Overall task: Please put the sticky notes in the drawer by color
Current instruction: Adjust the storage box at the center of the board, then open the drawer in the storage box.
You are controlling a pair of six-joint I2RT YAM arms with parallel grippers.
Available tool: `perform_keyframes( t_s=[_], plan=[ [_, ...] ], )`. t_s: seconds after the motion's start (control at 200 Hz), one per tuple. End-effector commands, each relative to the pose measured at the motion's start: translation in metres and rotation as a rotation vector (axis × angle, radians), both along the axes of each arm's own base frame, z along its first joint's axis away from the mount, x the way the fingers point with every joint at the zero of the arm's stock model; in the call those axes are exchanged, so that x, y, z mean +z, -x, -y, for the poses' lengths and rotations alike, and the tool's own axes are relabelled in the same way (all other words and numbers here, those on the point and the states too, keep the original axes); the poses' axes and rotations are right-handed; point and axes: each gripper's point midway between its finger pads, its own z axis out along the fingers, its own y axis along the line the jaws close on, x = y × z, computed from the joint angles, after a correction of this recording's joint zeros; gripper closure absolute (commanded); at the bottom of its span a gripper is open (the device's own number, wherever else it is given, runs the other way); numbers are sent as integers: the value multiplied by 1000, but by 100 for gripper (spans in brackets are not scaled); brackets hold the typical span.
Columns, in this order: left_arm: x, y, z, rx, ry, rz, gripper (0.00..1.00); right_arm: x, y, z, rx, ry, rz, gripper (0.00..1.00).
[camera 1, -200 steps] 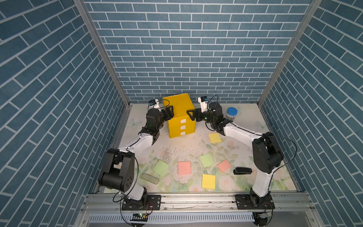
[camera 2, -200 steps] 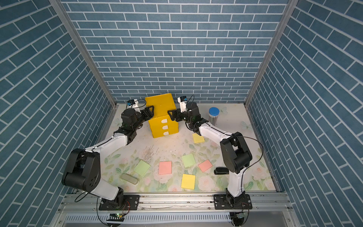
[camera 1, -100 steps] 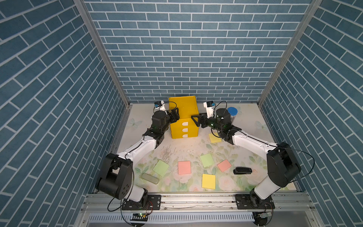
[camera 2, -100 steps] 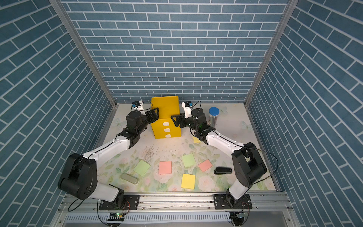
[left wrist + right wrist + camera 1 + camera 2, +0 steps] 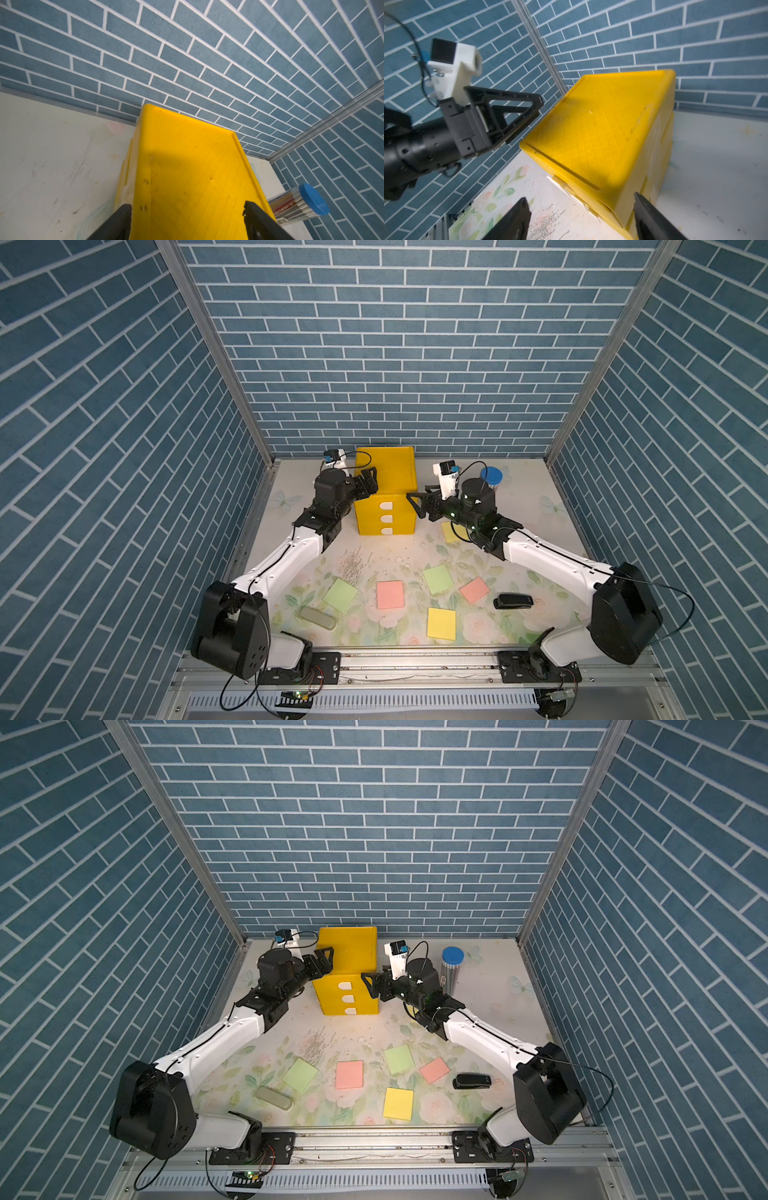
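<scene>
The yellow drawer (image 5: 386, 489) stands at the back with its three white tabs facing front, all shut. My left gripper (image 5: 368, 485) is open at its upper left edge, a little apart from it; in the left wrist view its fingers (image 5: 124, 218) frame the drawer's top (image 5: 187, 176). My right gripper (image 5: 419, 508) is open at the right front corner, which lies between its fingers (image 5: 517, 218). Sticky notes lie flat on the mat: green (image 5: 340, 594), pink (image 5: 390, 594), green (image 5: 437, 579), pink (image 5: 474, 589), yellow (image 5: 441, 623). Another yellow one (image 5: 451, 532) is partly under my right arm.
A clear pencil tube with a blue cap (image 5: 491, 477) stands right of the drawer, behind my right wrist. A grey-green case (image 5: 318, 618) lies at the front left and a black oblong object (image 5: 513, 600) at the front right. Small metal bits (image 5: 353, 566) are scattered mid-mat.
The drawer has turned from a skewed stance to face squarely front and sits a little further right. Both arms followed it. My left gripper has opened wider and come off it.
</scene>
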Motion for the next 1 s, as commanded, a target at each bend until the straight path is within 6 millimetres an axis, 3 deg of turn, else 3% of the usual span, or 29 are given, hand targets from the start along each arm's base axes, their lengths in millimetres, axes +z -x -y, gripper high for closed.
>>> perform_keyframes(
  t_s=[0.0,0.155,0.235,0.345,0.645,0.785,0.995],
  plan=[
    [-5,-13,-14,-39,-7,-43,12,27,20,-3,110,69,167,19],
    [-19,-30,-12,-57,-27,-91,12,36,43,-5,228,132,334,21],
    [-29,-33,-10,-66,-22,-107,16,36,59,-17,358,140,381,21],
    [-45,-34,-7,-70,-2,-128,21,35,63,-37,464,115,380,26],
    [-60,-24,8,-99,27,-159,25,-10,43,-65,580,261,356,32],
    [-63,-25,10,-101,26,-162,26,-27,34,-67,580,327,368,33],
    [-64,-24,22,-125,28,-156,27,-32,38,-63,598,363,431,33]
  ],
)
